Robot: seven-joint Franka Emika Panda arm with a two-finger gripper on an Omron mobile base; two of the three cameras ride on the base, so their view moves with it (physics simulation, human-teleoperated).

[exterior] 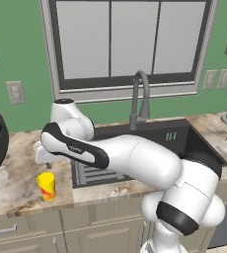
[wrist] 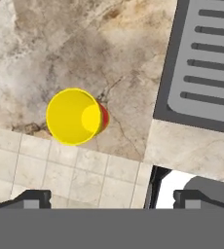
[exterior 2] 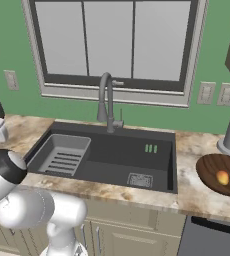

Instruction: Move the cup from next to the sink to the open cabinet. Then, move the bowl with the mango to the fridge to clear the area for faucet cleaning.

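While gripper (wrist: 111, 197) spread, cup (wrist: 75, 116) upright, empty, bowl (exterior 2: 221, 172) w/ mango (exterior 2: 222, 177).

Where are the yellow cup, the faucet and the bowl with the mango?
cup (exterior: 46, 186): left base view, on its side wall.
faucet (exterior 2: 105, 95): right base view, on its tall neck.
bowl (exterior 2: 212, 170): right base view, on its brown inside.

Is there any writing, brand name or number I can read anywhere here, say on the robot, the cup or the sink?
Small pale lettering on the dark band of the robot's forearm: too small and blurred to read.
Two short green marks on the inner wall of the sink: plain bars, not letters.
The cup: red-orange splotches, no text.
Nothing else carries legible writing.
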